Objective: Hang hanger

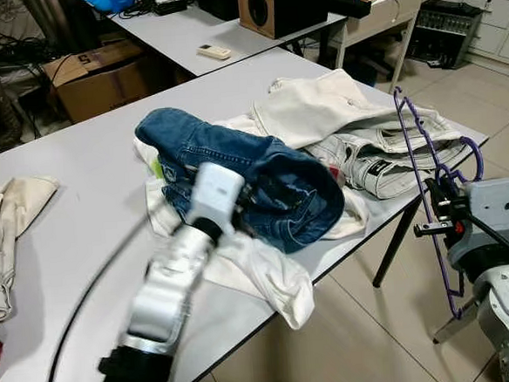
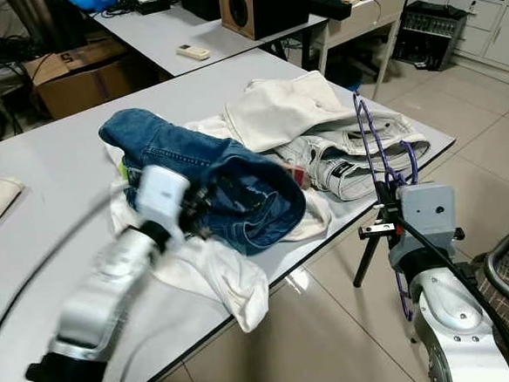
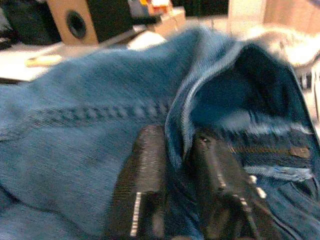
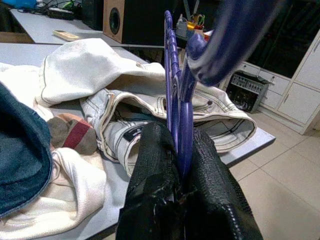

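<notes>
— Looking down at the table (image 1: pixel 80 194), what did you have?

— I had the right gripper (image 4: pixel 181 165) off the table's near edge, over the floor (image 1: pixel 369 323). Its fingers (image 4: pixel 150 175) were pressed tight on the purple hanger (image 1: pixel 429 187), which stood nearly upright with its hook beside the gripper.

— Was the hanger touching the table?

— No, it hung clear of the edge, just beyond the corner where the pale jeans (image 1: pixel 392 159) lay.

— And the left side?

— My left gripper (image 3: pixel 175 175) reached over the table's middle into the blue jeans (image 1: pixel 236 170). One finger (image 3: pixel 142 185) sat outside the waistband and the other inside it, with denim between them; they stood narrow, pinching the cloth, though the picture was blurred.

— What else lay there?

— The blue jeans rested on a white garment (image 1: pixel 260 269) that drooped over the table's near edge. A cream garment (image 1: pixel 310 104) lay toward the far edge, touching the pale jeans. Behind the table I saw a second table (image 1: pixel 182 34) with a speaker (image 1: pixel 268 5) and a remote (image 1: pixel 214 51), and a cardboard box (image 1: pixel 98 75) beside it.
</notes>
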Robot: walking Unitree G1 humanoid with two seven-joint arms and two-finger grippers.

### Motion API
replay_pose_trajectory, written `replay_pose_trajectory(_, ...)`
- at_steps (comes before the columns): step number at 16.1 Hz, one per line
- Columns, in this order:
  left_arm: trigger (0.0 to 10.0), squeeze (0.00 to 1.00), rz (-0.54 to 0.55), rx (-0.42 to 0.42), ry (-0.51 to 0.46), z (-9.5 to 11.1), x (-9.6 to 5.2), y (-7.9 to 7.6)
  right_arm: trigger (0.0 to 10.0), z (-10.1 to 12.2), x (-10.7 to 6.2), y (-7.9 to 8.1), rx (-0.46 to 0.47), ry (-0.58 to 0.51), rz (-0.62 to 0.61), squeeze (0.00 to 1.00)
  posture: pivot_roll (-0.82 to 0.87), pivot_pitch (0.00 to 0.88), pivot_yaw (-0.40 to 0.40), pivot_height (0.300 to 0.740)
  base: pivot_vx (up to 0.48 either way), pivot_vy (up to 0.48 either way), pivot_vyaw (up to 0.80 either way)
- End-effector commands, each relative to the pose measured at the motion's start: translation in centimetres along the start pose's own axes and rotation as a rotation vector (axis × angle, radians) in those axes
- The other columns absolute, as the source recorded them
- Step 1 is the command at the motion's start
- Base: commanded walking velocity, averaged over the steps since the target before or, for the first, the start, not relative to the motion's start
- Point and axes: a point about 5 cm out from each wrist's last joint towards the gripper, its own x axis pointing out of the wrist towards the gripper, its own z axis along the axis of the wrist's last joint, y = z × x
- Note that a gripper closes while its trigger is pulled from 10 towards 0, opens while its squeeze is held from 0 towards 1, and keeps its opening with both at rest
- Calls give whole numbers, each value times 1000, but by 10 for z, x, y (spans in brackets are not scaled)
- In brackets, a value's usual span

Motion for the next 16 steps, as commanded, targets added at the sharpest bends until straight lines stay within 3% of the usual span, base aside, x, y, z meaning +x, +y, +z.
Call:
replay_pose_trajectory(1,0,0,-7,-46,-79,15,-1,8,10000,3,0,2,-3,-22,7,0,-216,9,47,740,0,0,0)
replay_pose_trajectory(2,0,0,-13,-105,-122,23,-4,19,10000,3,1,2,-5,-28,11,0,-215,7,46,740,0,0,0)
replay_pose_trajectory(6,0,0,-14,-137,-194,46,-8,46,10000,4,2,7,0,-39,35,0,-199,4,40,740,0,0,0)
replay_pose_trajectory(9,0,0,-179,20,-264,92,-6,71,10000,5,4,12,6,-54,59,0,-197,2,42,740,0,0,0)
replay_pose_trajectory(10,0,0,-254,94,-287,117,-6,84,10000,6,4,13,7,-59,65,0,-198,1,45,740,0,0,0)
replay_pose_trajectory(12,0,0,-319,166,-306,143,-6,96,10000,6,3,12,9,-61,62,0,-202,0,51,740,0,0,0)
replay_pose_trajectory(13,0,0,-355,182,-303,150,-5,95,10000,5,2,12,10,-62,60,0,-202,0,51,740,0,0,0)
replay_pose_trajectory(14,0,0,-489,192,-245,149,4,80,10000,5,2,12,12,-64,58,0,-203,0,54,740,0,0,0)
replay_pose_trajectory(15,0,0,-519,188,-224,146,7,76,10000,5,2,12,12,-64,58,0,-203,0,54,740,0,0,0)
replay_pose_trajectory(16,0,0,-601,206,-113,122,21,56,10000,6,2,13,12,-65,60,0,-215,0,59,740,0,0,0)
